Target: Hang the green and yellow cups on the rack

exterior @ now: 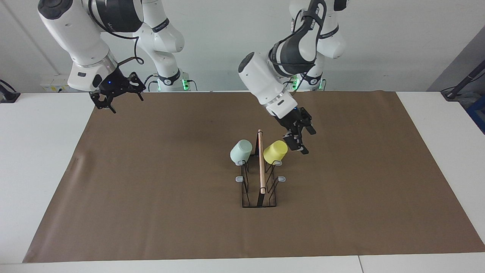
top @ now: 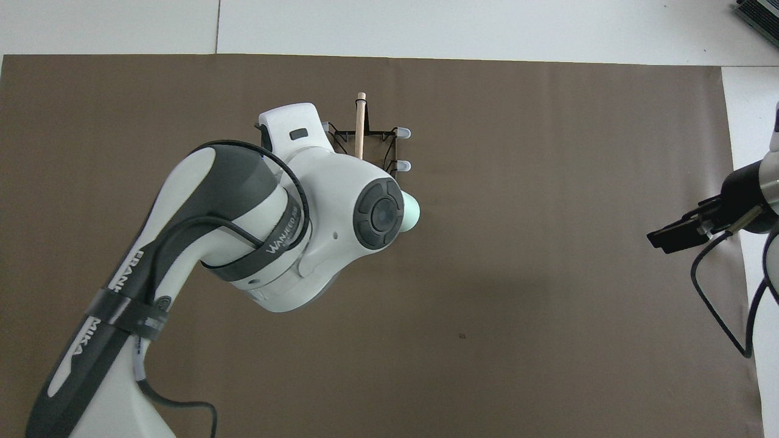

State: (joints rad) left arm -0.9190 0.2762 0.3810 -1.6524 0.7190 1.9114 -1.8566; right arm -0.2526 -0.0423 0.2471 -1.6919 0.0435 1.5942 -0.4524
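The black wire rack [exterior: 245, 191] with a wooden rod [exterior: 261, 167] along its top stands mid-table. The mint green cup [exterior: 241, 151] hangs tilted on a prong on the side toward the right arm's end. The yellow cup [exterior: 275, 151] hangs tilted on the matching prong toward the left arm's end. My left gripper [exterior: 298, 146] is open and empty just beside the yellow cup's bottom, not holding it. My right gripper [exterior: 118, 99] is open and empty, waiting raised over the mat's side edge. In the overhead view the left arm hides the yellow cup; the green cup [top: 413, 213] and rack [top: 389, 137] show partly.
A brown paper mat [exterior: 151, 189] covers most of the white table [exterior: 38, 159]. Free grey-tipped prongs [exterior: 239, 178] stick out on both sides of the rack, farther from the robots than the cups.
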